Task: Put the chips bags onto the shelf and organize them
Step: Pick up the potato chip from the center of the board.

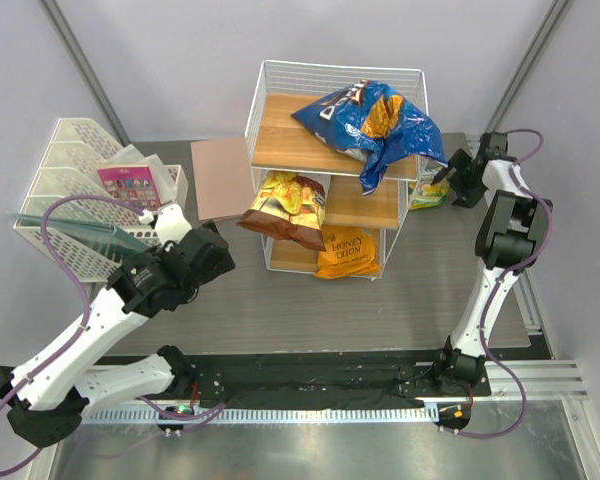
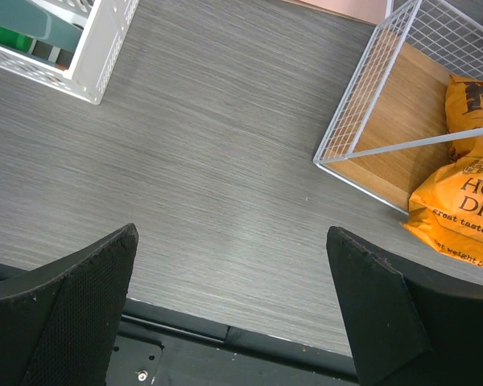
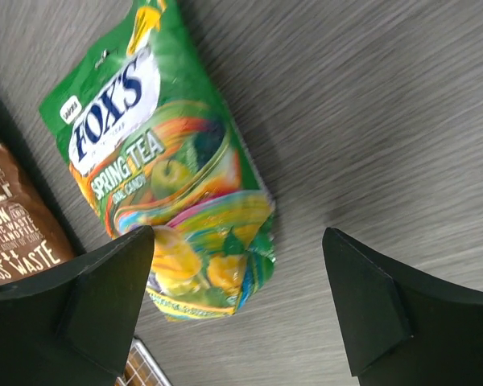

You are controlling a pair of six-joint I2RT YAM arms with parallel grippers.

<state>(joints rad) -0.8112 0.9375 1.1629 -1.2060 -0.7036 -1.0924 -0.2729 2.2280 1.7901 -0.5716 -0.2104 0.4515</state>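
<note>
From where I stand, most of the job looks done. The shelf [image 1: 280, 140] already carries three bags. The blue Doritos bag [image 1: 375, 125] sprawls across the top board and hangs over one edge. A yellow-and-brown bag [image 1: 285, 205] pokes out of the middle tier, and the orange Honey Dijon bag [image 1: 348, 252] sits on the bottom board.

The right jaws are spread wide and hold nothing. They hang above the counter [image 1: 310, 310] just beside the shelf, and the small green-yellow bag [image 3: 173, 169] lies flat directly beneath them. It sits in the gap between the two fingers, closer to one finger than the other. Past that nearer finger, the edge of a brown bag [image 3: 16, 217] shows. I cannot tell whether it rests on a board or on the counter.

The left jaws are also fully open and empty, over bare counter. A lower corner of the shelf and the Honey Dijon bag are ahead of them and off to one side. The white file tray [image 2: 72, 48] is ahead on the other side.

As I judge it, the green-yellow bag is the one clearly left to shelve. The brown bag may need shelving too. After that comes tidying, since the Doritos bag overhangs and the middle-tier bag sticks out past the wire.
</note>
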